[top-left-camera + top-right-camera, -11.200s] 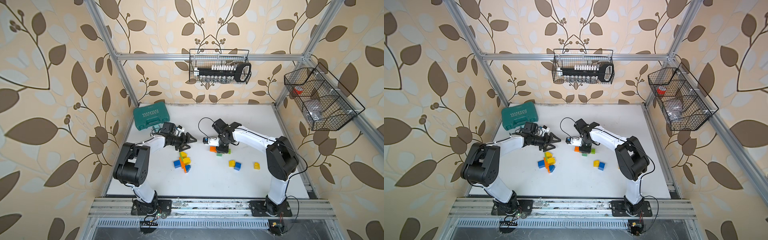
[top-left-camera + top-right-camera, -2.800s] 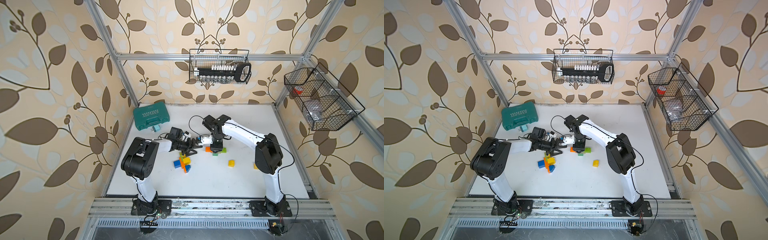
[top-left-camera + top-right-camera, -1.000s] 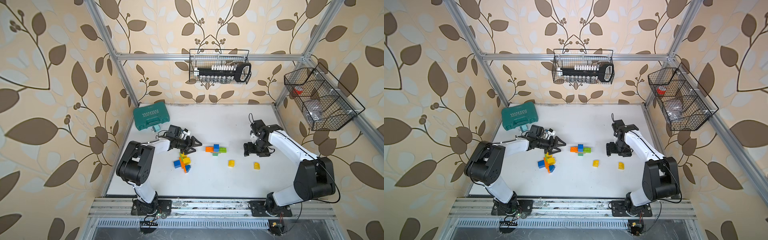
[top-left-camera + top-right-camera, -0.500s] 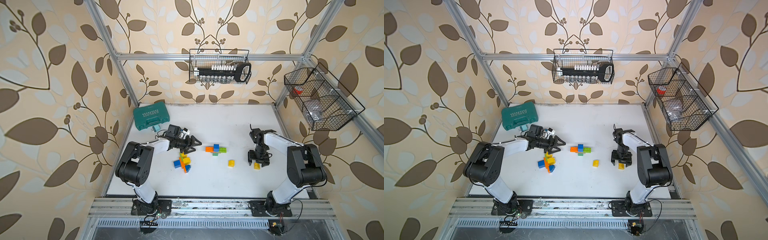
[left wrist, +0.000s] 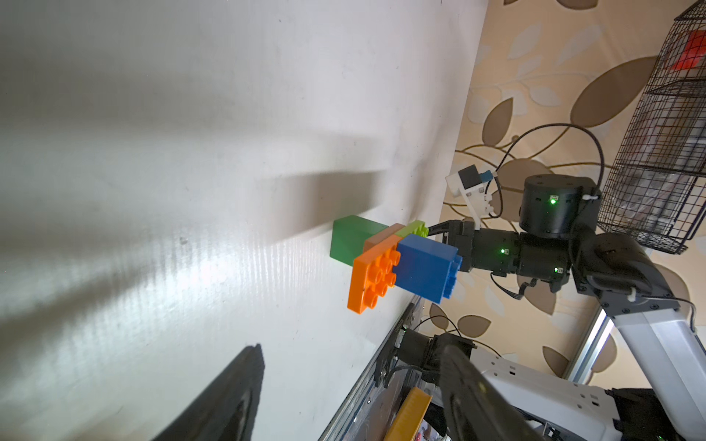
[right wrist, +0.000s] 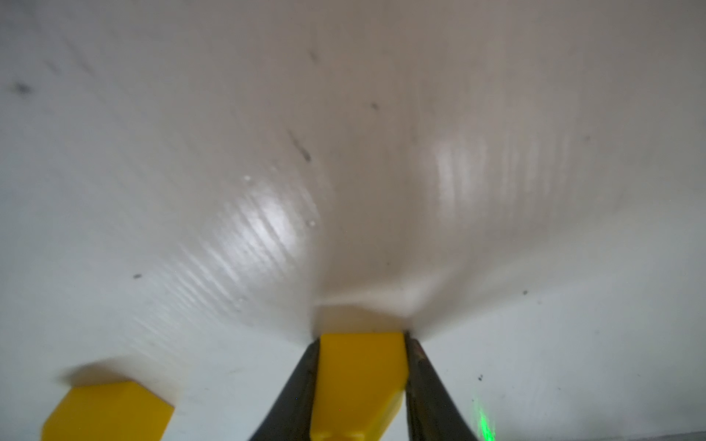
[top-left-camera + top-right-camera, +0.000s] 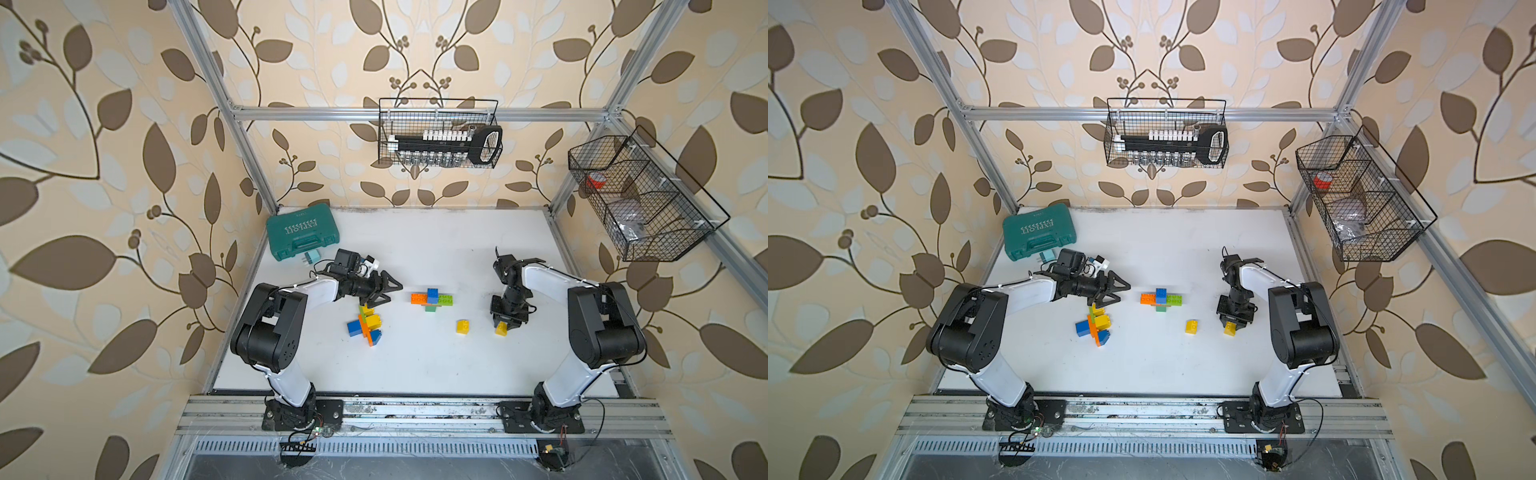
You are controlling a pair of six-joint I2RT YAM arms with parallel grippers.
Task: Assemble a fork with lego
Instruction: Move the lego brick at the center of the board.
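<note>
While the right gripper (image 6: 361, 338) points down at the white table (image 7: 415, 365), its two fingers (image 6: 300, 382) press on both sides of a yellow brick (image 6: 359, 382), so it is clenched on this brick. I cannot tell whether the brick touches the surface. A second yellow brick (image 7: 463, 326) lies free near this gripper, on its side toward the left arm. The left gripper (image 7: 395, 293) is released, fingers spread and nothing between them. Ahead of its fingertips, apart from them, lies the joined piece (image 7: 432, 298) of orange, blue and green bricks. Just beside it, toward the table's front edge, is a small heap (image 7: 365, 326) of yellow, orange and blue bricks.
</note>
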